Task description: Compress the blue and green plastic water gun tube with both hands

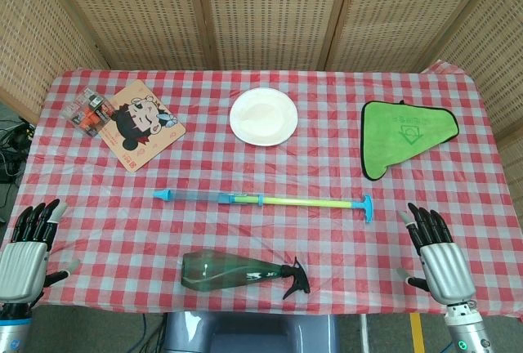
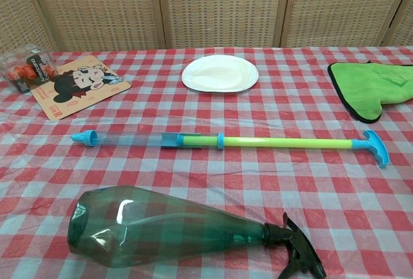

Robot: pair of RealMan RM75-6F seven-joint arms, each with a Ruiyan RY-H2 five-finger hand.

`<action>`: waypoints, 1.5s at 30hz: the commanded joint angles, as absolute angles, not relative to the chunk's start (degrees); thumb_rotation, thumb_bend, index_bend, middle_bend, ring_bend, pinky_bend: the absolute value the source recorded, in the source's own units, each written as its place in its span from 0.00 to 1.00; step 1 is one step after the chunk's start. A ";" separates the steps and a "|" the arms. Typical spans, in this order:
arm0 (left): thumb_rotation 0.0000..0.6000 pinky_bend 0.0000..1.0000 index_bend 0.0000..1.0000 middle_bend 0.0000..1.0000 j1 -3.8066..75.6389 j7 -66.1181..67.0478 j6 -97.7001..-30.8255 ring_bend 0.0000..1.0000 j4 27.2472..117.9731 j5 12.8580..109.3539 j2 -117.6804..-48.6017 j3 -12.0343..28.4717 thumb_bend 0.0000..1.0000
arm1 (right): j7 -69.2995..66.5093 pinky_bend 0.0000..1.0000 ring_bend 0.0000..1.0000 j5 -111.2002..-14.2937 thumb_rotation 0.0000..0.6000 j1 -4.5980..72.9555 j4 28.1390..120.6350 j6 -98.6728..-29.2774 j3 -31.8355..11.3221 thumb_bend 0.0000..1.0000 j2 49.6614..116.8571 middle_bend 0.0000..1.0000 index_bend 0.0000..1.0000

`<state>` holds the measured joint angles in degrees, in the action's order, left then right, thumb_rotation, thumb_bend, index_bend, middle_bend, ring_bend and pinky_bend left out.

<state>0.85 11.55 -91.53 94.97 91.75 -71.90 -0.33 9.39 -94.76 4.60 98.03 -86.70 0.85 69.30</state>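
Left hand (image 1: 24, 251) and right hand (image 1: 437, 251) empty with fingers spread at the desk's (image 1: 245, 153) near corners, water gun tube (image 1: 265, 201) lying extended between them, chest view showing tube (image 2: 226, 141) beyond a green spray bottle (image 2: 174, 230), hands unseen

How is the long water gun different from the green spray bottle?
The water gun tube is long, thin and straight, blue and yellow-green, with its plunger pulled out. The spray bottle is fat, shorter and dark see-through green, with a black trigger head. The tube lies farther back; the bottle is nearer the table's front edge. Both lie on their sides, untouched.
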 commanded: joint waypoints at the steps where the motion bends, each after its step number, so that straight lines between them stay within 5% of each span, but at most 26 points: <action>1: 1.00 0.00 0.00 0.00 0.82 11.47 -91.56 0.00 95.06 91.85 -71.81 -0.37 0.06 | 9.51 0.00 0.00 -94.73 1.00 4.59 98.13 -86.65 0.83 0.02 69.30 0.00 0.00; 18: 1.00 0.00 0.00 0.00 0.73 10.10 -91.47 0.00 95.71 92.24 -70.85 -0.42 0.06 | 8.97 0.00 0.00 -94.46 1.00 4.92 97.83 -86.46 -0.13 0.05 70.26 0.00 0.00; 25: 1.00 0.00 0.00 0.00 0.54 9.15 -92.04 0.00 95.88 92.28 -70.53 -0.12 0.06 | 9.27 0.00 0.00 -91.58 1.00 8.42 98.71 -83.04 -3.93 0.10 71.21 0.05 0.07; 28: 1.00 0.00 0.00 0.00 0.49 8.59 -92.23 0.00 96.00 91.82 -70.30 0.27 0.06 | 11.23 0.03 0.13 -89.50 1.00 10.91 99.45 -81.16 -6.90 0.13 71.84 0.22 0.13; 33: 1.00 0.00 0.00 0.00 0.49 7.74 -92.22 0.00 95.97 90.89 -69.97 0.86 0.06 | 15.72 0.20 0.45 -84.51 1.00 15.03 100.68 -76.62 -10.85 0.15 72.63 0.51 0.21; 45: 1.00 0.00 0.00 0.00 1.71 7.23 -89.69 0.00 96.31 88.42 -69.44 2.02 0.06 | 26.08 0.40 0.85 -68.50 1.00 23.03 98.45 -66.63 -15.07 0.26 76.60 0.91 0.44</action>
<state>1.64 7.24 -89.77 96.30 88.50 -69.47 1.95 24.61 -70.74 21.54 99.57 -68.34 -14.41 75.46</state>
